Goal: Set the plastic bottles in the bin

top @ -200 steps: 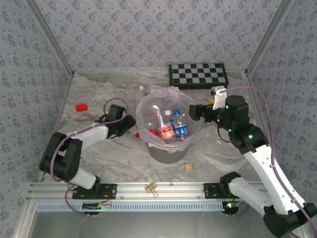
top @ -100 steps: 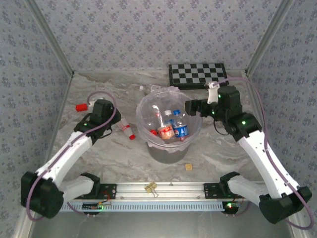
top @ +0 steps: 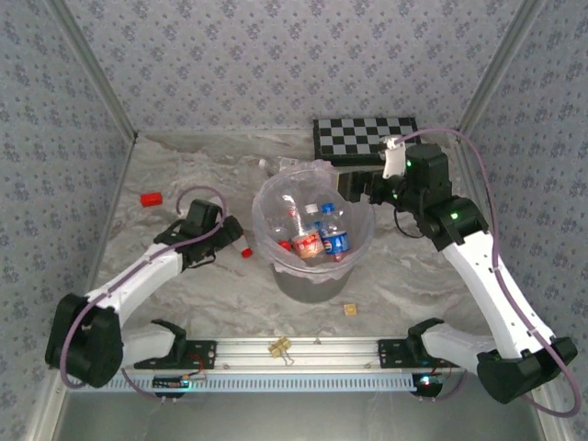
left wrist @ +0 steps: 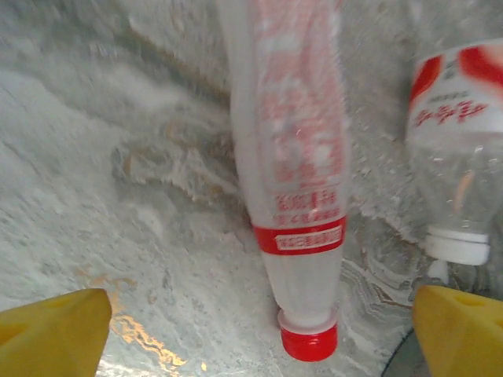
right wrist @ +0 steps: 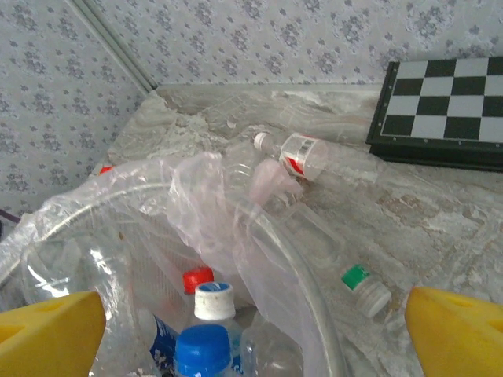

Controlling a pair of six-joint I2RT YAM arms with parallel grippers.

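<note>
While both jaws gape wide, left gripper (top: 228, 235) frames red-capped bottle (left wrist: 295, 157), 9 o'clock of bin (top: 260, 213) | right gripper (top: 354, 186) over its 1 o'clock rim

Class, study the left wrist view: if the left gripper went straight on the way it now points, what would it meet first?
The left gripper would most likely meet the red-capped bottle lying on the table between its open jaws, though depth is unclear.

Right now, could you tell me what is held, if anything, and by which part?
Nothing is held. Left gripper open, fingers either side of a red-capped bottle; right gripper open near the bin.
</note>
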